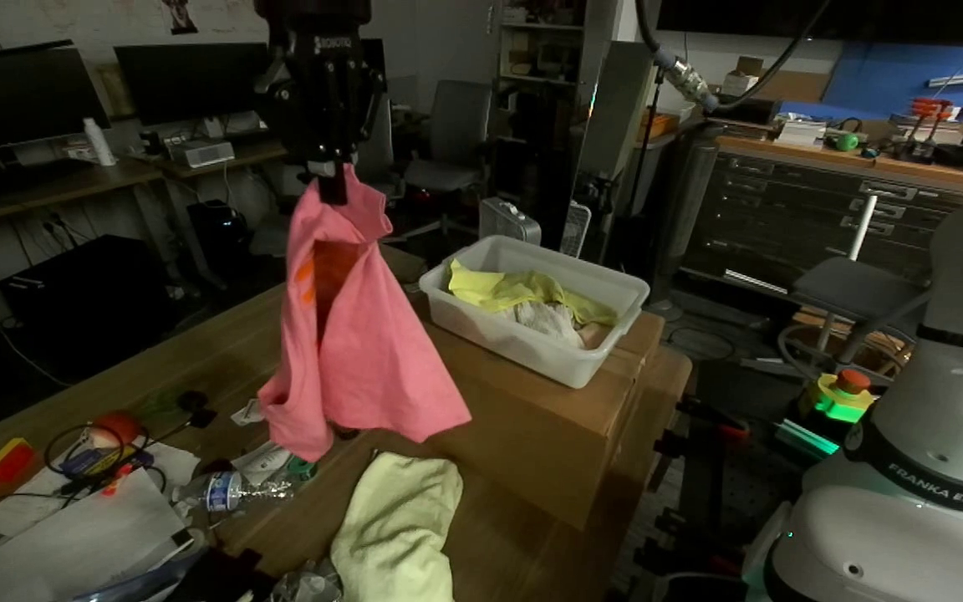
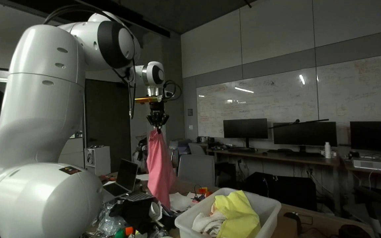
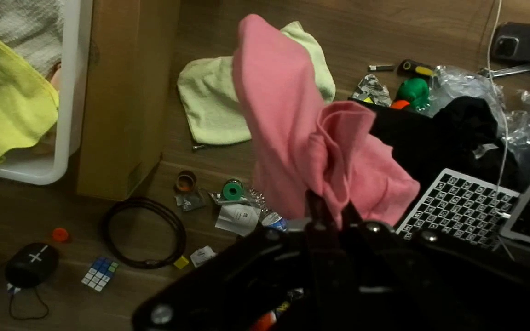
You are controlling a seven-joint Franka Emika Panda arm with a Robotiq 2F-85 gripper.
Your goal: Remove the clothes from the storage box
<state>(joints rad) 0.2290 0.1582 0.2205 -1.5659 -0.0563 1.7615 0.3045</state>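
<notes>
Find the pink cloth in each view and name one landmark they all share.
In an exterior view: the pink cloth left of centre, hanging from the hand.
In an exterior view: the pink cloth just left of centre, in the lower half.
Wrist view: the pink cloth right of centre, mostly upper half.
Shared landmark: the white storage box, right of the cloth in both exterior views, upper left in the wrist view.

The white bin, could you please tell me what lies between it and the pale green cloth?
Between the white bin and pale green cloth, the wrist view shows a cardboard box and some tabletop.
</notes>
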